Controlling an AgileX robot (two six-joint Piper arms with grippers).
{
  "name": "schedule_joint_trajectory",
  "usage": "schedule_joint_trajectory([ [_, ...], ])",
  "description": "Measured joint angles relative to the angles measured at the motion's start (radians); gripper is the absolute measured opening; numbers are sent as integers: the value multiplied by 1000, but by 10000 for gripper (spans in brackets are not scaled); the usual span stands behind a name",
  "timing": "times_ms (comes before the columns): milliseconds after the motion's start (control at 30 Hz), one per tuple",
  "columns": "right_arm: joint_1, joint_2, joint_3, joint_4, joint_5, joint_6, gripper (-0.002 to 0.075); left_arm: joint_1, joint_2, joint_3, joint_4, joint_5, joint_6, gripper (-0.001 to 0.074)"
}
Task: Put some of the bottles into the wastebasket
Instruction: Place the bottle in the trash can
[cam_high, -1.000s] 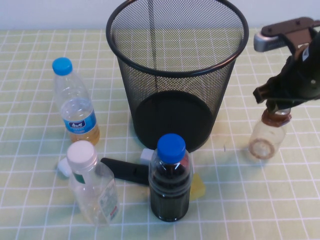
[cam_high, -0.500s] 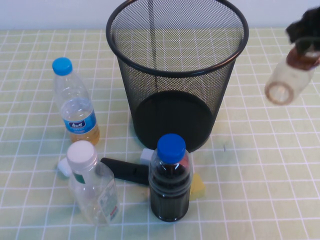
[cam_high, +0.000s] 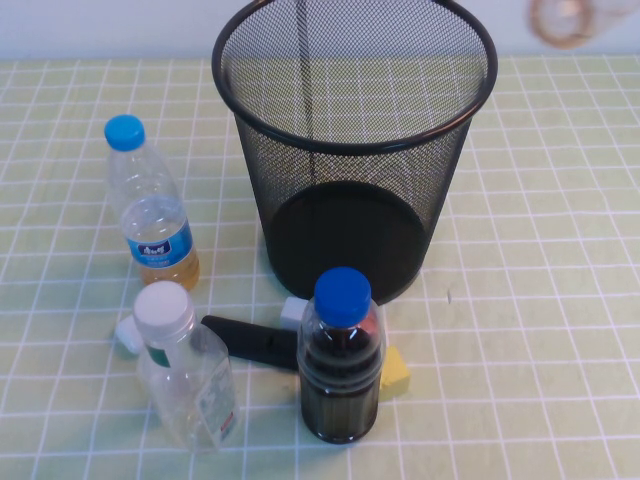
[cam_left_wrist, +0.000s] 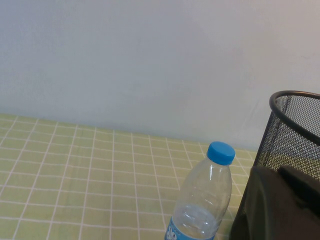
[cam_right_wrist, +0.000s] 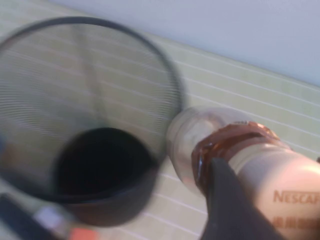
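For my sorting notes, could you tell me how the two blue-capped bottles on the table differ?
The yellowish-liquid bottle is taller, slimmer, mostly empty and stands left of the wastebasket; the dark-filled bottle is squatter, nearly full and stands in front of it. Both are upright, clear plastic, untouched by either gripper.

My right tool (cam_right_wrist: 235, 200) is matt black, and it holds a small bottle (cam_right_wrist: 220, 150) of clear, glossy plastic with a shiny brown wrap at the neck. The wastebasket (cam_high: 355, 150) is black wire mesh with a smooth solid base. In front of it, the larger bottle (cam_high: 190, 385) is clear smooth plastic with a matt white cap. The worktop (cam_high: 520, 330) carries a matt checked cloth.
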Motion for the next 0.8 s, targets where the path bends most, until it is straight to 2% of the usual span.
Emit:
schedule_joint_trajectory([
  [167, 1, 45, -2, 270, -76, -146, 279, 0, 0, 0, 0, 0, 0, -5],
  [333, 1, 125, -2, 424, -121, -245, 279, 0, 0, 0, 0, 6, 0, -5],
  [800, 3, 379, -2, 455, -147, -319, 279, 0, 0, 0, 0, 41, 0, -5],
])
